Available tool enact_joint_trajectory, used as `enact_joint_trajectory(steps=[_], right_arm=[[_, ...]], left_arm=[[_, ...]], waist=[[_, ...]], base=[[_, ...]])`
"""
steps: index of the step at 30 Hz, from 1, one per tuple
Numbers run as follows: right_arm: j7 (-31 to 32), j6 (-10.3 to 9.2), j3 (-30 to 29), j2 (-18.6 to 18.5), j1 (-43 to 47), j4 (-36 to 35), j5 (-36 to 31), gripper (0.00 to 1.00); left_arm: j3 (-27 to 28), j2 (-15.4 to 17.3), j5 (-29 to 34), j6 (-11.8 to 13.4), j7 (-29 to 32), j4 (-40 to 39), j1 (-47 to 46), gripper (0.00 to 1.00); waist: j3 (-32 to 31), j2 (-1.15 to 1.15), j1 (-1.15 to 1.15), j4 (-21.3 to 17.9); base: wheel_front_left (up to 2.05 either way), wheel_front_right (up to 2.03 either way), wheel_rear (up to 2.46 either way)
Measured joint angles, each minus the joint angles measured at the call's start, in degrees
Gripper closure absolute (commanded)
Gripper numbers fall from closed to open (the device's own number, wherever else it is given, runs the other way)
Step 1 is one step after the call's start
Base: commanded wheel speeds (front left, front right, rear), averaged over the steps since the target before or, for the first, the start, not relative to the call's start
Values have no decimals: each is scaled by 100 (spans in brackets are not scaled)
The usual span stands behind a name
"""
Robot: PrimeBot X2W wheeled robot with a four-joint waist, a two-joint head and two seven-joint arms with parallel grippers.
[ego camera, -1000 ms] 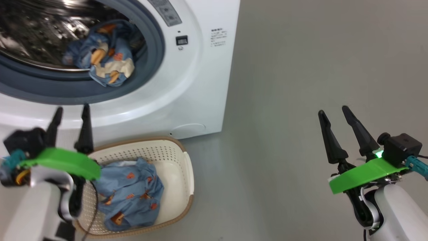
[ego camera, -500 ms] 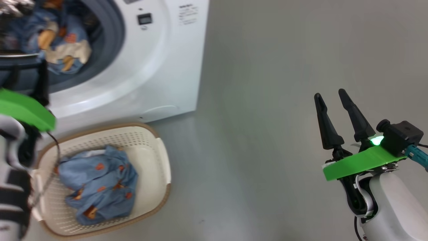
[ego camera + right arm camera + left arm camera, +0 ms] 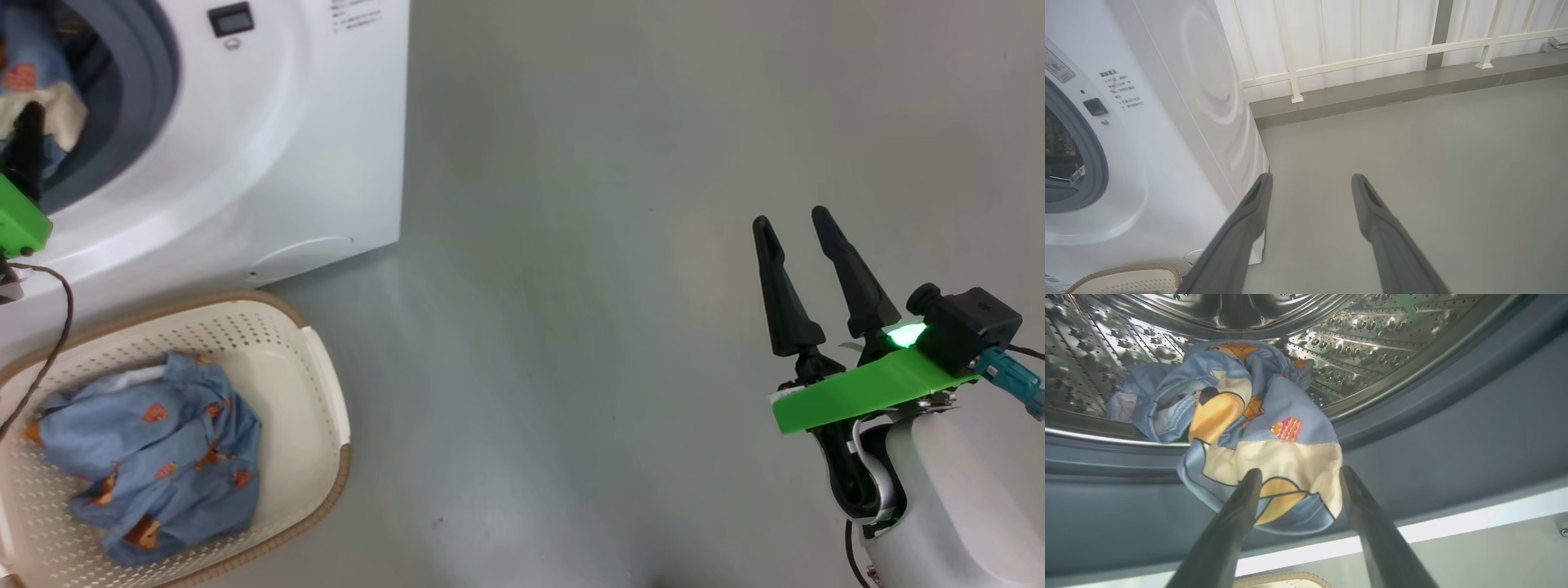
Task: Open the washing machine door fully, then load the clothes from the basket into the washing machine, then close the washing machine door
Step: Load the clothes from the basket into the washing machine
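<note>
1. Grey floor point(image 3: 571, 327), head view: right gripper point(image 3: 790, 216) jaws spread wide, empty; washing machine point(image 3: 286, 163) and basket point(image 3: 322, 384) well to their left; blue clothes point(image 3: 147, 457) bundled inside basket
2. Left wrist view: left gripper point(image 3: 1300, 470) jaws wide apart, clamping nothing; blue-and-cream garment point(image 3: 1257, 428) just beyond the tips, draped from steel drum point(image 3: 1372, 343) over grey seal point(image 3: 1453, 437)
3. Right wrist view: jaws wide, over bare floor; washing machine front to their left; basket rim low on that same side; white railing point(image 3: 1372, 57) far ahead
</note>
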Motion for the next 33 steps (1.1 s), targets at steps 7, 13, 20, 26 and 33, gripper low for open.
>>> enact_joint_trajectory(steps=[7, 13, 20, 26, 33], right_arm=[[0, 0, -1, 57, -32, -11, -15, 0], [0, 0, 1, 77, -131, -25, -20, 0], [0, 0, -1, 110, -132, -31, -20, 0], [0, 0, -1, 151, -204, -40, -20, 0], [0, 0, -19, 170, -221, -55, -20, 0]], left_arm=[[-52, 94, -57, 0, 204, 236, -384, 0], [-59, 154, -130, 18, 575, 544, -683, 0], [-234, 222, -68, 18, 892, 720, -910, 0], [-346, 264, 1, 27, 983, 858, -942, 0], [-441, 290, 0, 10, 1203, 893, -1040, 0]], waist=[[123, 0, 0, -40], [215, 0, -1, -71], [321, 0, 0, -122], [431, 0, 0, -164], [498, 0, -1, -170]], base=[[0, 0, 0], [0, 0, 0], [0, 0, 0], [0, 0, 0], [0, 0, 0]])
